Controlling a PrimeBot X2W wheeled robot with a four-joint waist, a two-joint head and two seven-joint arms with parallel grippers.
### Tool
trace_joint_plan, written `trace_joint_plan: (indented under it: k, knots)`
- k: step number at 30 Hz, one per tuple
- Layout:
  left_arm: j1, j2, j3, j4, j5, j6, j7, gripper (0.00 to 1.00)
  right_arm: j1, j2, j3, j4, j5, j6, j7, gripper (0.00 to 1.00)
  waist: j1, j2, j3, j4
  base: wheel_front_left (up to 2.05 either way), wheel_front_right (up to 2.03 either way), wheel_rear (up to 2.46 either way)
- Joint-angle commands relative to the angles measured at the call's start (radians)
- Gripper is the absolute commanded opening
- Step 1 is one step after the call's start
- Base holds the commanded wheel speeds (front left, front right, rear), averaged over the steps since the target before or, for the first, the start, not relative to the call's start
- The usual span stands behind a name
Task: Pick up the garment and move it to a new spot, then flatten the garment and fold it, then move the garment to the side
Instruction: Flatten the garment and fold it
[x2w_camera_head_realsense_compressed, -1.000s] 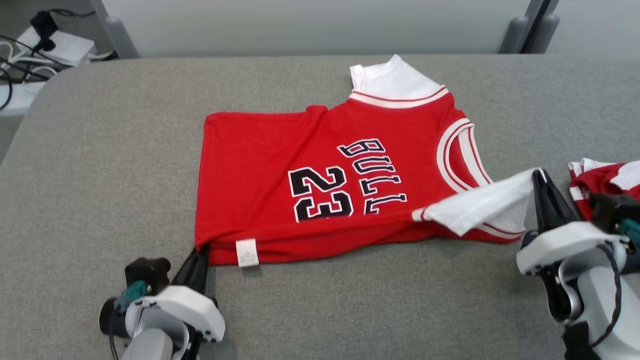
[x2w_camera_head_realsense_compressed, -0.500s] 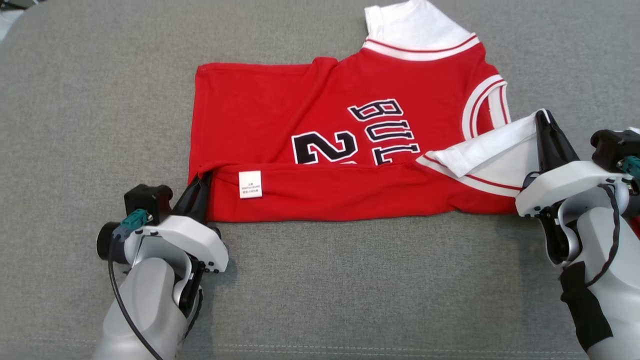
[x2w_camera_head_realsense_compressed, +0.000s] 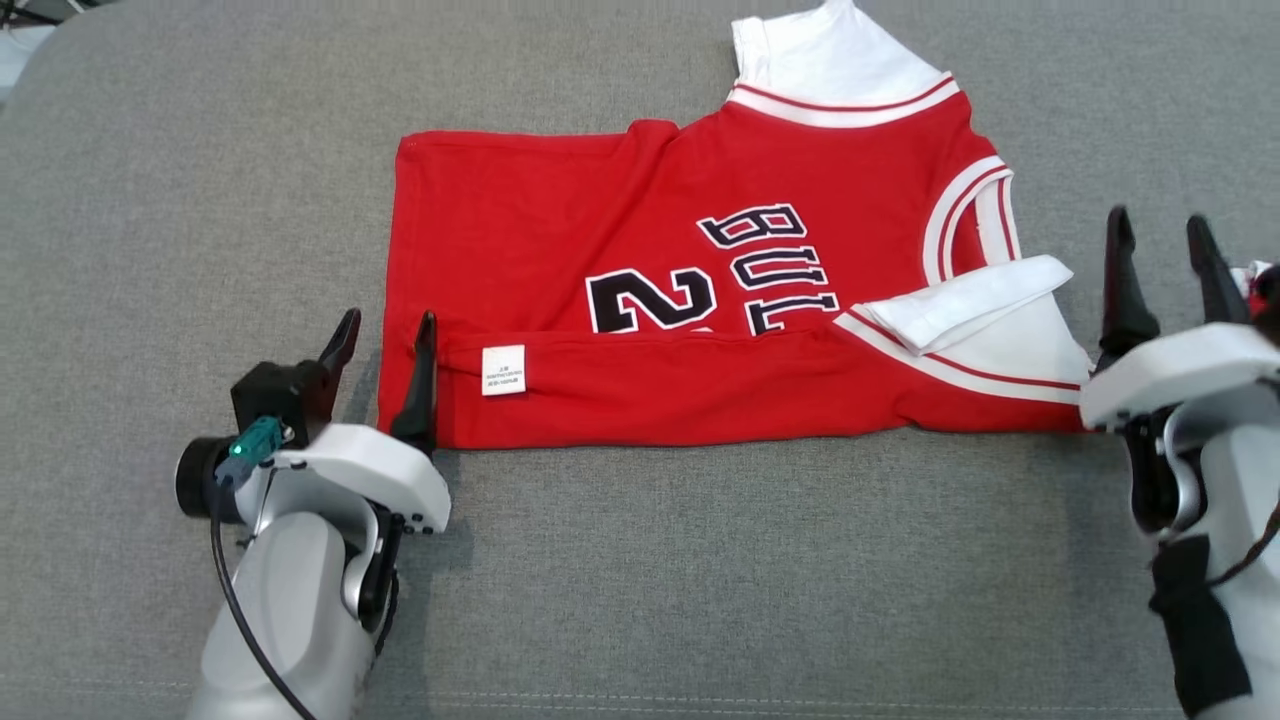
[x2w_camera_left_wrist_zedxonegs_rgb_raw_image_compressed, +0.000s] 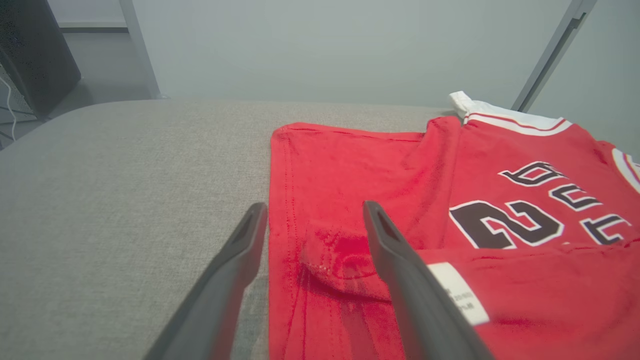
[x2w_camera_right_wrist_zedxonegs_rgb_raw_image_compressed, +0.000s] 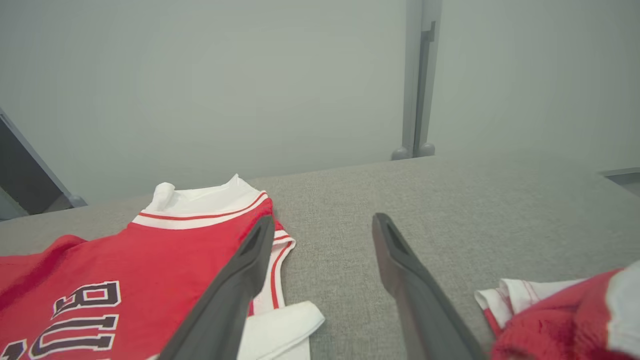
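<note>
Plenty of bare grey table (x2w_camera_head_realsense_compressed: 640, 560) up front, so there's room to work. The left gripper (x2w_camera_head_realsense_compressed: 389, 322) sits at the jersey's (x2w_camera_head_realsense_compressed: 600, 230) near-left corner with its fingers spread, straddling the edge and gripping nothing. The right gripper (x2w_camera_head_realsense_compressed: 1158, 222) is spread too, just off the right edge beside the white sleeve (x2w_camera_head_realsense_compressed: 960, 305). The near strip (x2w_camera_head_realsense_compressed: 700, 395) lies folded up over the number, so I'd guess the first fold is done. Another red garment (x2w_camera_right_wrist_zedxonegs_rgb_raw_image_compressed: 550, 320) crowds the right, but the far side is open.

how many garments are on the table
2. A red jersey lies spread at the middle of the table, near edge folded over; a second red-and-white garment sits bunched at the far right, partly out of frame.
</note>
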Motion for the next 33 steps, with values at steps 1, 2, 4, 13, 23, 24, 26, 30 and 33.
trace_joint_plan:
  k: [1, 2, 4, 13, 23, 24, 26, 30, 33]
  knots:
    - [0.049, 0.027, 0.034, -0.039, 0.009, 0.012, -0.006, 1.00, 0.073, 0.010, 0.023, -0.028, -0.005, 0.003, -0.006, 1.00, 0.0000, 0.0000, -0.031, -0.006, 0.00, 0.00, 0.00]
    - [0.069, 0.027, 0.036, -0.045, 0.010, 0.014, -0.006, 1.00, 0.098, 0.012, 0.032, -0.032, -0.002, 0.003, -0.006, 1.00, 0.0000, 0.0000, -0.039, -0.009, 0.00, 0.00, 0.00]
    - [0.107, 0.027, 0.040, -0.053, 0.009, 0.016, -0.006, 1.00, 0.146, 0.016, 0.052, -0.034, 0.009, 0.003, -0.006, 1.00, 0.0000, 0.0000, -0.056, -0.017, 0.00, 0.00, 0.00]
    - [0.214, 0.026, 0.016, -0.092, -0.023, 0.034, -0.006, 1.00, 0.249, 0.016, 0.115, -0.021, 0.058, 0.003, -0.006, 1.00, 0.0000, 0.0000, -0.082, -0.033, 0.00, 0.00, 0.00]
    - [0.226, 0.026, -0.033, -0.125, -0.046, 0.055, -0.006, 1.00, 0.238, 0.020, 0.124, 0.045, 0.125, 0.003, -0.006, 1.00, 0.0000, 0.0000, -0.057, -0.002, 0.00, 0.00, 0.00]
    - [0.225, 0.026, -0.033, -0.127, -0.044, 0.055, -0.006, 1.00, 0.235, 0.021, 0.124, 0.051, 0.135, 0.003, -0.006, 1.00, 0.0000, 0.0000, -0.055, 0.001, 0.00, 0.00, 0.00]
    - [0.223, 0.026, -0.032, -0.130, -0.041, 0.055, -0.006, 1.00, 0.231, 0.023, 0.128, 0.063, 0.151, 0.003, -0.006, 1.00, 0.0000, 0.0000, -0.051, 0.006, 0.00, 0.00, 0.00]
    - [0.218, 0.026, -0.034, -0.140, -0.037, 0.053, -0.006, 1.00, 0.213, 0.032, 0.152, 0.088, 0.208, 0.003, -0.006, 0.94, 0.0000, 0.0000, -0.042, 0.015, 0.00, 0.00, 0.00]
    - [0.219, 0.026, -0.039, -0.146, -0.036, 0.050, -0.006, 1.00, 0.207, 0.029, 0.196, 0.110, 0.253, 0.003, -0.006, 0.06, 0.0000, 0.0000, -0.039, 0.018, 0.00, 0.00, 0.00]
